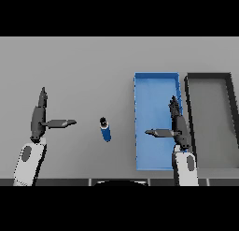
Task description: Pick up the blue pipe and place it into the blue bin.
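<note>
Right hand (179,128) over right edge of blue bin (156,87), fingers straight, thumb out, holding nothing. Left hand (38,118) at table (93,61) left, fingers straight, thumb apart, empty. Blue pipe (105,129) standing upright on table between left hand and bin, touching neither. Dark bin (207,77) just right of blue bin.

Blue pipe (105,129): short cylinder, dark-capped, stood upright on the table. Blue bin (138,132): rectangular, open-topped, at its 3 o'clock.
</note>
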{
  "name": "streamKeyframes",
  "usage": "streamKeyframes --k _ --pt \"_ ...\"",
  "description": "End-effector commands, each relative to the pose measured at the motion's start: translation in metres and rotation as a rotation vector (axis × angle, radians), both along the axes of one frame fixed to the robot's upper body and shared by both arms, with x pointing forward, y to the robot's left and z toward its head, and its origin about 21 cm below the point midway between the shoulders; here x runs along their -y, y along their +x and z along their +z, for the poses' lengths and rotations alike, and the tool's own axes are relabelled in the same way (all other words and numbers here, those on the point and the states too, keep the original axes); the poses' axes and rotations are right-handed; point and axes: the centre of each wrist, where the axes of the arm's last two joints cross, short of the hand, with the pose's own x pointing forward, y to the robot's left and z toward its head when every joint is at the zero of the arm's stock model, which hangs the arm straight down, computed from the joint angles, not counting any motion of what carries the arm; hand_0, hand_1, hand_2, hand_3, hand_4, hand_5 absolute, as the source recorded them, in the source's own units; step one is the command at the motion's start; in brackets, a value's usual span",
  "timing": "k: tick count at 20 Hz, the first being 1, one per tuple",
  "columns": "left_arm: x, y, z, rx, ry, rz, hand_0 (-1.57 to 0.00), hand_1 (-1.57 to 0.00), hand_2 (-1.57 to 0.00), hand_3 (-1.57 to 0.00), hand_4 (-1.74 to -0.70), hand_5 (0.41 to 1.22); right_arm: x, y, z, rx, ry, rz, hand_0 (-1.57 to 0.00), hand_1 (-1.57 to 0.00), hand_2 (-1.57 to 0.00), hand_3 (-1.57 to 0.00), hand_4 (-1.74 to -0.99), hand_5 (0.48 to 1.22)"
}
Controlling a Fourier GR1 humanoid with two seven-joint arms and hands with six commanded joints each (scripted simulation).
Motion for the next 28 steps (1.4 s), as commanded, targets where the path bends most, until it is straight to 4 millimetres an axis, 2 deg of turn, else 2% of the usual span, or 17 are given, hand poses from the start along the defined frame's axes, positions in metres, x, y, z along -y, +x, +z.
streamKeyframes --k 1,6,7,8,10,13,17,19,23,28 --pt "0.000 0.000 0.000 0.005 0.000 -0.001 0.00 0.00 0.00 0.00 -0.97 0.593 0.000 0.000 0.000 0.000 0.000 -0.001 0.00 0.00 0.00 0.00 -1.205 0.629" --pt "0.005 0.003 0.000 0.004 0.002 -0.001 0.00 0.00 0.00 0.00 -0.97 0.593 0.004 0.002 -0.002 -0.013 -0.003 -0.001 0.00 0.00 0.00 0.00 -1.205 0.629" --pt "-0.011 -0.008 -0.004 0.008 0.077 -0.115 0.00 0.00 0.00 0.00 -0.97 0.593 0.018 -0.006 0.003 0.080 -0.141 0.028 0.00 0.00 0.00 0.00 -1.205 0.629" --pt "-0.023 -0.013 -0.005 0.000 0.117 -0.185 0.00 0.00 0.00 0.00 -0.96 0.592 0.023 -0.014 0.006 0.127 -0.223 0.057 0.00 0.00 0.00 0.00 -1.201 0.628" --pt "-0.034 -0.014 -0.003 -0.005 0.155 -0.258 0.00 0.00 0.00 0.00 -0.96 0.590 0.024 -0.021 0.012 0.146 -0.288 0.088 0.00 0.00 0.00 0.00 -1.197 0.626" --pt "-0.034 -0.015 -0.007 -0.023 0.157 -0.305 0.00 0.00 0.00 0.00 -0.96 0.594 0.022 -0.028 0.011 0.138 -0.299 0.102 0.00 0.00 0.00 0.00 -1.206 0.625" --pt "-0.035 -0.026 0.002 -0.015 0.152 -0.450 0.00 0.00 0.00 0.00 -0.99 0.573 0.024 -0.022 0.019 0.131 -0.325 0.098 0.00 0.00 0.00 0.00 -1.181 0.619" --pt "-0.028 -0.035 0.005 -0.035 0.163 -0.535 0.00 0.00 0.00 0.00 -1.03 0.549 0.023 -0.022 0.018 0.137 -0.316 0.112 0.00 0.00 0.00 0.00 -1.179 0.616" --pt "0.002 -0.044 -0.002 -0.130 0.152 -0.678 0.00 0.00 0.00 0.00 -1.11 0.497 0.022 -0.025 0.015 0.123 -0.339 0.105 0.00 0.00 0.00 0.00 -1.164 0.617" --pt "0.041 -0.050 -0.015 -0.163 0.164 -0.765 0.00 0.00 0.00 0.00 -1.14 0.450 0.019 -0.028 0.017 0.119 -0.300 0.106 0.00 0.00 0.00 0.00 -1.197 0.615"
